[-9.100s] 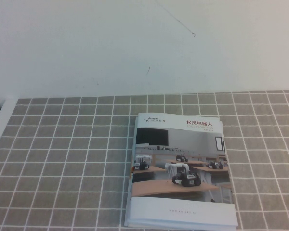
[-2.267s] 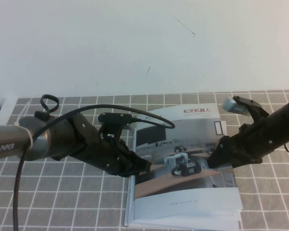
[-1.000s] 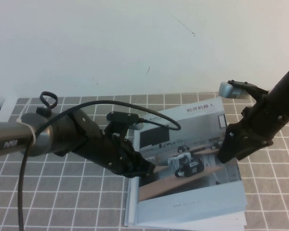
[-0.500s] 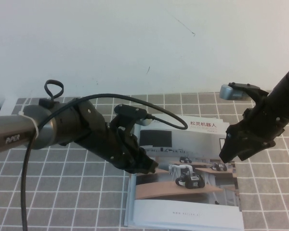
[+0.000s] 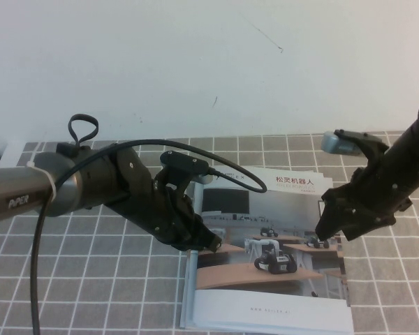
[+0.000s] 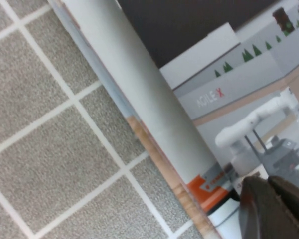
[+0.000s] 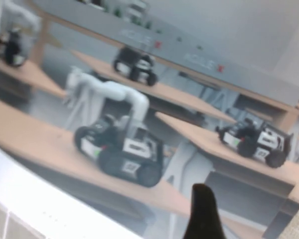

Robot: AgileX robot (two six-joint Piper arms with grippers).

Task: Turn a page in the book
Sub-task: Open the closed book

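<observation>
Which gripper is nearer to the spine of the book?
Left. The left gripper is over the book at its spine edge; the right gripper is at the opposite, free edge of the cover.

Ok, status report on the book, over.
Left gripper at the book's spine edge. Right gripper over its right edge. Cover page lying flat, unturned. Nothing in the way.
</observation>
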